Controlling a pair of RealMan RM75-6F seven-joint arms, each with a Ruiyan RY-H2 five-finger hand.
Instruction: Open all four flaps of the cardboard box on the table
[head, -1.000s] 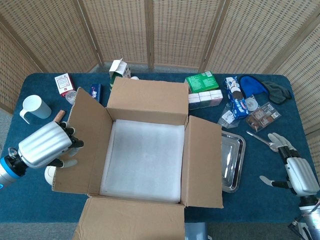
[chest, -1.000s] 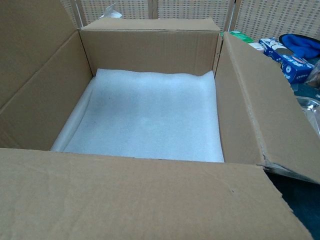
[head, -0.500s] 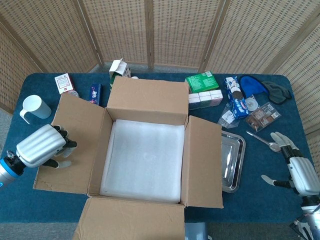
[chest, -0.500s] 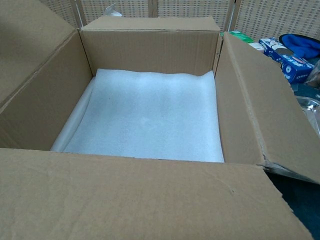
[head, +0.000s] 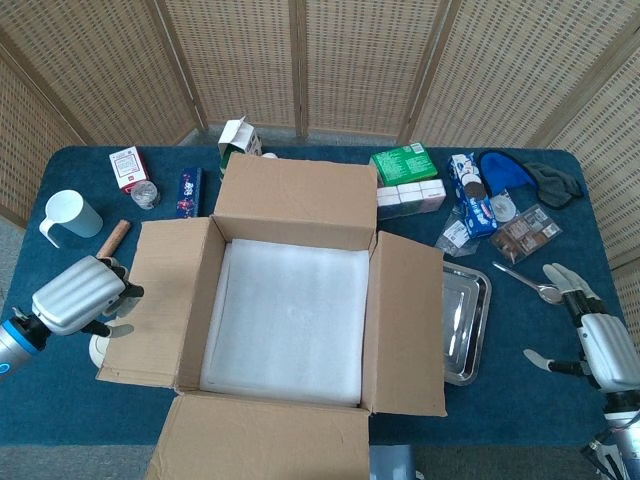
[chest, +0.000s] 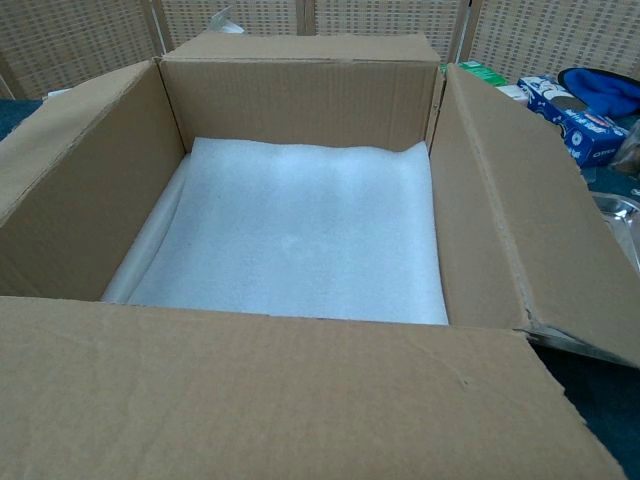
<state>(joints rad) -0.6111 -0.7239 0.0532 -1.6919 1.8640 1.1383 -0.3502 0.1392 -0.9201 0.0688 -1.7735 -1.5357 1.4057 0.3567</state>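
Wicker screens are backing a blue table (head: 300, 425), where the cardboard box (head: 290, 310) is sitting with all four flaps folded outward. Fingers curled in, the left hand (head: 78, 297) is hovering against the left flap's (head: 160, 300) outer edge. Well right of the steel tray (head: 465, 325), the right hand (head: 590, 335) is hovering spread, holding nothing.

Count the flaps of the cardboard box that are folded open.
4. The left flap lies outward by the left hand; the right flap leans over the metal tray; the far flap stands toward the screen; the near flap folds toward the robot.
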